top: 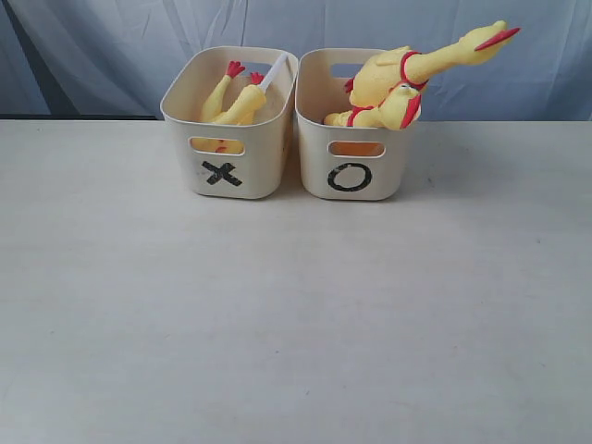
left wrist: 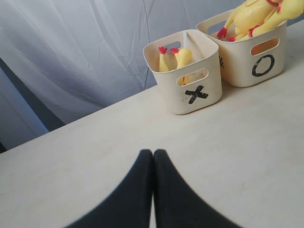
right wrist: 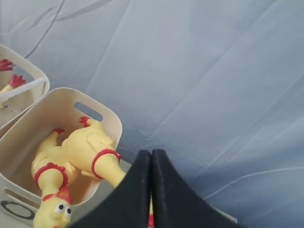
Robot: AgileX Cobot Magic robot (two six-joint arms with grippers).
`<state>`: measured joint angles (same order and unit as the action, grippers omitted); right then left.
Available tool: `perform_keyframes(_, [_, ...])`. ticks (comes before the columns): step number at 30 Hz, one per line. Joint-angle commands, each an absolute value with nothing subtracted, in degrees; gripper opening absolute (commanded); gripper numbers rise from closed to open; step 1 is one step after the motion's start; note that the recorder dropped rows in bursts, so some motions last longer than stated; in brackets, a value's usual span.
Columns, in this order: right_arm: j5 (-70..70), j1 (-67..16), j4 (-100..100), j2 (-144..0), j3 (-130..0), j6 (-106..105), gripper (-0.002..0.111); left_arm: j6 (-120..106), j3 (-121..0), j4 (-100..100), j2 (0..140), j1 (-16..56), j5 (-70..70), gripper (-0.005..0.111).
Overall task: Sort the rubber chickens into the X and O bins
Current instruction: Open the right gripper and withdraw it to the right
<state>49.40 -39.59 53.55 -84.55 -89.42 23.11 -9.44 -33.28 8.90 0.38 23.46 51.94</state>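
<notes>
Exterior view has the big chickens [top: 384, 88] piled in the O bin [top: 393, 171], one of them lying across the top with its neck and red beak jutting well past the right rim, while the small chickens [top: 236, 97] sit feet-up inside the X bin [top: 264, 157]; how many are down in there I cannot count. The two bins stand side by side, just about touching, at the back of the table [top: 296, 314] in front of a pale curtain [top: 102, 46], and I see no chicken lying loose on the tabletop. By my reckoning the sorting is as good as finished and what remains is to clear off cleanly. Doing that well means giving that overhanging neck a wide berth, since a knock on it could lever the top bird out or shove the light bin sideways; if anyone wants it tidier, a gentle push on the body toward the bin's middle looks safer than a tug at the head. Neither arm shows from out front. From its own camera the left gripper [left wrist: 153, 156] hangs over bare table, well apart from the X bin, fingers pressed together with nothing in them. The right gripper [right wrist: 151, 154] is likewise clenched; the chicken's neck passes behind it, but it seems to grasp nothing.
</notes>
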Motion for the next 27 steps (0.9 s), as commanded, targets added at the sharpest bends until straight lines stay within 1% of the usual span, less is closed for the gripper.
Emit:
perform_keyframes(1, [50.2,-35.0,49.5,-79.6,-84.7,23.6,-0.001,-7.3,-33.1,8.2,0.0,23.6,51.4,0.0])
perform_keyframes(6, [43.9,-31.3,47.2,-73.1,-75.8,24.3,-0.001,-7.3,-33.1,8.2,0.0,23.6,51.1,0.0])
perform_keyframes(10, [34.5,-29.9,46.1,-66.7,-66.5,27.7,-0.001,-7.3,-33.1,8.2,0.0,23.6,49.8,0.0])
perform_keyframes(14, [28.0,-29.7,46.1,-60.8,-57.7,32.4,-0.001,-7.3,-33.1,8.6,0.0,23.6,48.3,0.0])
perform_keyframes(21, [21.3,-29.7,46.5,-51.2,-43.3,33.3,-0.001,-7.6,-33.1,9.2,0.0,23.6,47.7,0.0])
perform_keyframes(27, [12.5,-29.7,45.8,-42.3,-33.5,40.8,-0.001,-7.6,-33.1,10.1,0.0,23.6,47.7,0.0])
